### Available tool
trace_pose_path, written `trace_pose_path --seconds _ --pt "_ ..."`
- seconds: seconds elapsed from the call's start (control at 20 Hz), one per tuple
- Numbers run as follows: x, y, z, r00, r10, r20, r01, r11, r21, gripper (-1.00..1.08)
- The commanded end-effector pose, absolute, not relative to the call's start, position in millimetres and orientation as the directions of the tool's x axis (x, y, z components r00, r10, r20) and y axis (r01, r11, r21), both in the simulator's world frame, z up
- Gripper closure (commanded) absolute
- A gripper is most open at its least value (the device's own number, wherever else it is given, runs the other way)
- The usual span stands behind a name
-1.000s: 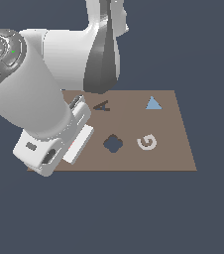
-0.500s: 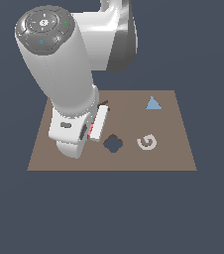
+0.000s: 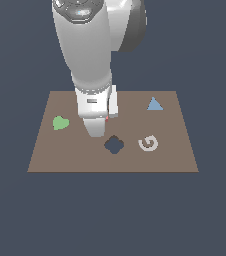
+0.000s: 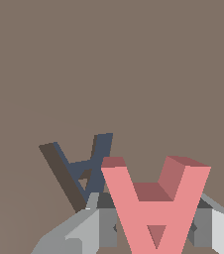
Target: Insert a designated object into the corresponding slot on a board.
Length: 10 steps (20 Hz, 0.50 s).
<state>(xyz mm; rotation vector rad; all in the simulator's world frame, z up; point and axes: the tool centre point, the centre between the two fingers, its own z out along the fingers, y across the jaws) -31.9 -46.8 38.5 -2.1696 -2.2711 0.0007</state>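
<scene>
1. In my wrist view I see the pink A block sitting right between the jaws, with a grey finger on one side and another on the other side.
2. The jaws are closed on the pink A block, and both fingers press against its sides.
3. The A-shaped slot is a dark hole in the brown board. It lies just beside the block and is turned a little, so the two do not line up.
4. In the exterior view, the arm stands over the middle of the board and hides the block almost fully; only a tiny red speck shows at its tip.
5. I also see a green heart, a blue triangle, a white G and a dark clover hole.
</scene>
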Motion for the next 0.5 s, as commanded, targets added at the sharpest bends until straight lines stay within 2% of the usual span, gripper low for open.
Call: trace_pose_path --seconds 0.0,0.45 --pt "-44.3 -43.1 39.1 -0.097 0.995 0.000 0.995 0.097 0.000 1.08" --pt "-70.0 -38.2 39.9 -0.199 0.980 0.000 0.980 0.199 0.000 1.08"
